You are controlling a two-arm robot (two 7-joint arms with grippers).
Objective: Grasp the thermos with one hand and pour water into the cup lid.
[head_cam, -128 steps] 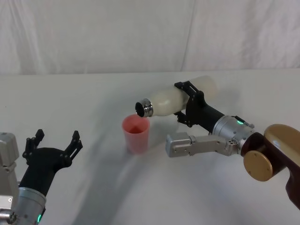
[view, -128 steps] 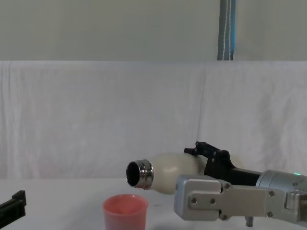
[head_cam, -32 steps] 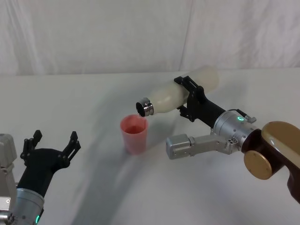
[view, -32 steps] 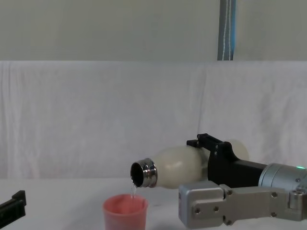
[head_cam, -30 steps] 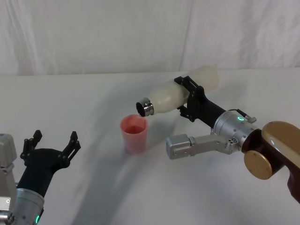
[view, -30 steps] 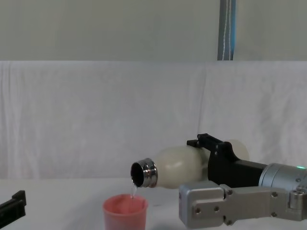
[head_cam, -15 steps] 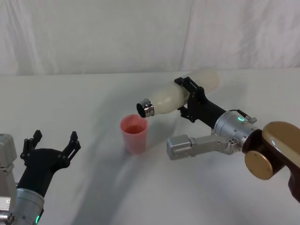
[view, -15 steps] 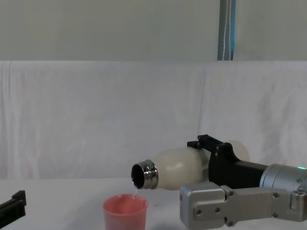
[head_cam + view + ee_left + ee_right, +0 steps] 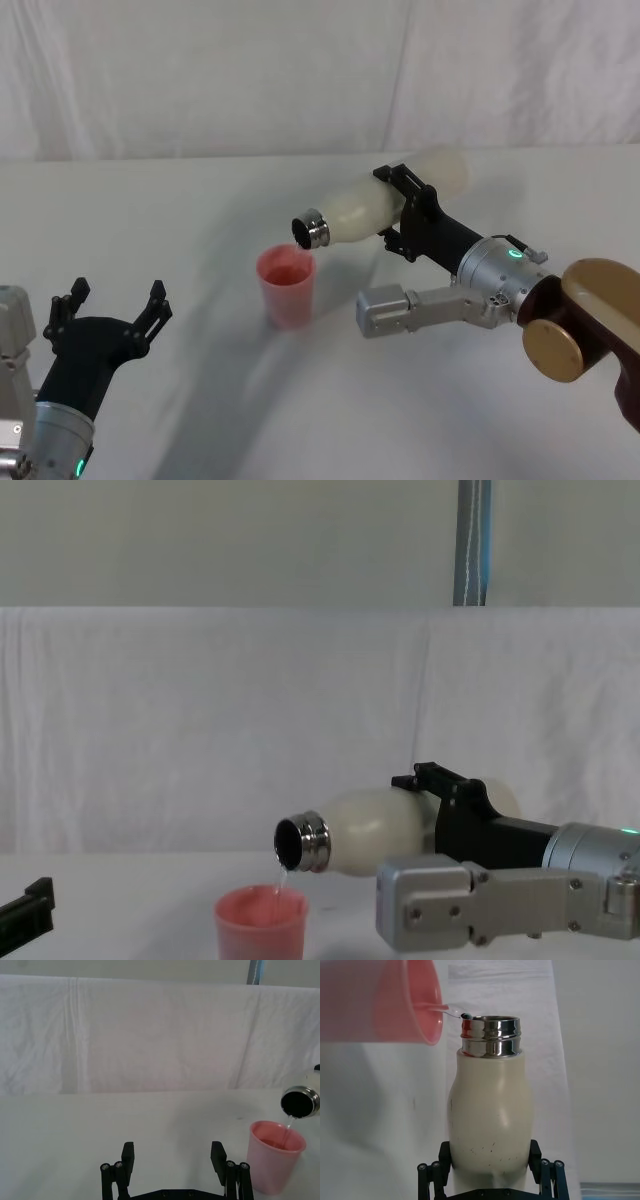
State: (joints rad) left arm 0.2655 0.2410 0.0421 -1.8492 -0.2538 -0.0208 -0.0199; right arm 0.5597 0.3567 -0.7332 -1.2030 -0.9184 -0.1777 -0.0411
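My right gripper (image 9: pixel 392 208) is shut on the body of the cream-white thermos (image 9: pixel 358 208), holding it nearly level with the steel neck tipped down to the left. The neck's mouth (image 9: pixel 300 842) hangs just above the pink cup lid (image 9: pixel 260 918), and a thin stream of water (image 9: pixel 282 877) falls into it. The cup lid (image 9: pixel 288 287) stands upright on the table. In the right wrist view the black fingers (image 9: pixel 432 1180) clasp the thermos (image 9: pixel 490 1115) around its middle. My left gripper (image 9: pixel 112 300) rests open at the near left, well apart from the cup lid (image 9: pixel 276 1156).
The table (image 9: pixel 200 200) is covered in white cloth, with a white cloth backdrop (image 9: pixel 200 70) behind it. A silver link of my right arm (image 9: pixel 385 308) sits low just right of the cup lid. A grey pole (image 9: pixel 470 540) stands behind the backdrop.
Since about four seconds ago the thermos's base has risen and water has started flowing into the cup lid. Over the last second it has hardly moved. The left arm has stayed still.
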